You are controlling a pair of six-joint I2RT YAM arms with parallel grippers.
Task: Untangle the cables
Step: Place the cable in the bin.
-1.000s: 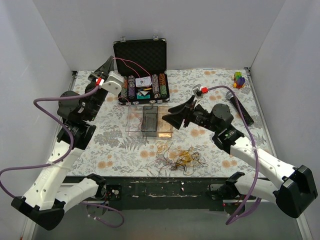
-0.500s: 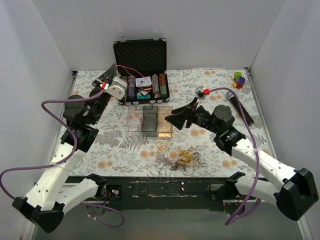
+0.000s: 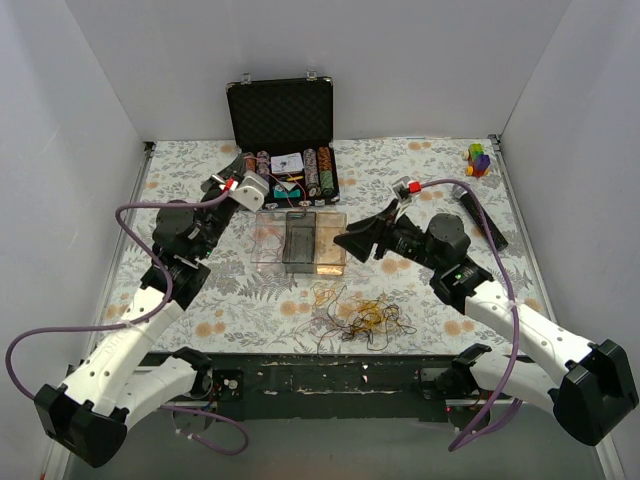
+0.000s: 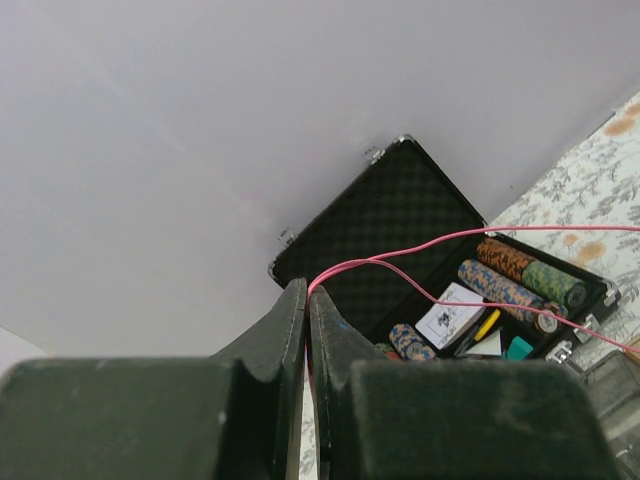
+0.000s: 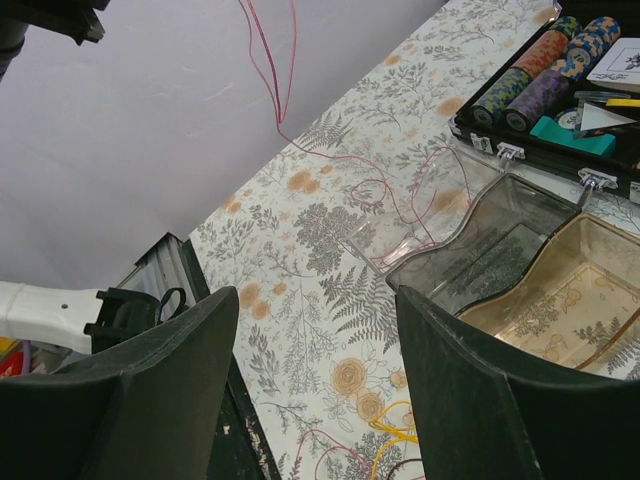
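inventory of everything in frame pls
case: 1, black, open, far centre
chips: several stacks, mixed colours, in the case
tray: 1, clear, centre, in front of the case
pink cable: 1, runs from the left jaws to the tray's left compartment
cable clump: 1, yellow, pink and dark, near edge, centre
blocks: 1 small pile, multicoloured, far right corner
dark object: 1, black, right side; cannot tell what
cloth: 1, floral, covers the table
left arm: white and black, jaws shut on pink cable
right arm: white and black, jaws open, beside the tray
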